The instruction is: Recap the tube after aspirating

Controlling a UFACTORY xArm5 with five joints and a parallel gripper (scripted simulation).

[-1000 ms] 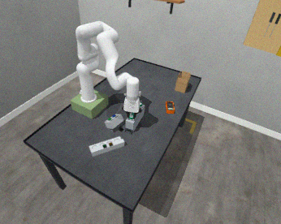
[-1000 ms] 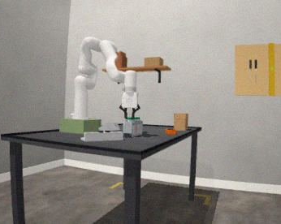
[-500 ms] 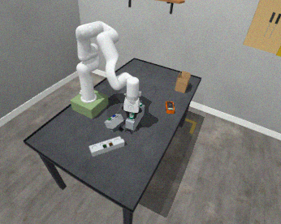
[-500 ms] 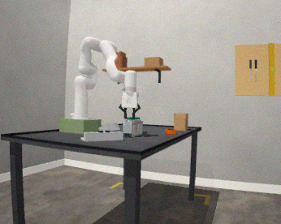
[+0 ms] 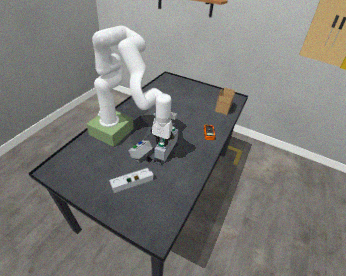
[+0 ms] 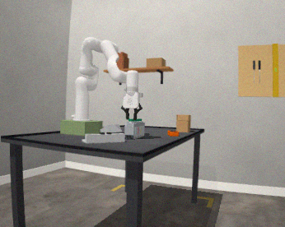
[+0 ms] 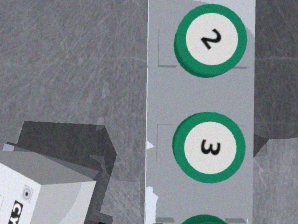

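Jaws partly open and holding nothing, the gripper (image 6: 131, 118) hangs straight over the decapping station (image 5: 167, 148), caps 2 (image 7: 210, 40) and 3 (image 7: 209, 147) seated; tube 4's cap (image 7: 209, 219) barely shows at the wrist view's bottom edge.

White xArm (image 5: 120, 65) stands on a green base block (image 5: 100, 134) near the back-left edge of a dark table (image 5: 89, 195). Gripper (image 5: 161, 139) points down over the grey decapping station (image 5: 166, 149), fingers too small to read. Grey key housing (image 5: 140, 149) just left of the station. White cap tray (image 5: 132, 180) lies nearer the front edge. Orange object (image 5: 209, 131) to the right; cardboard box (image 5: 225, 101) at the far corner.
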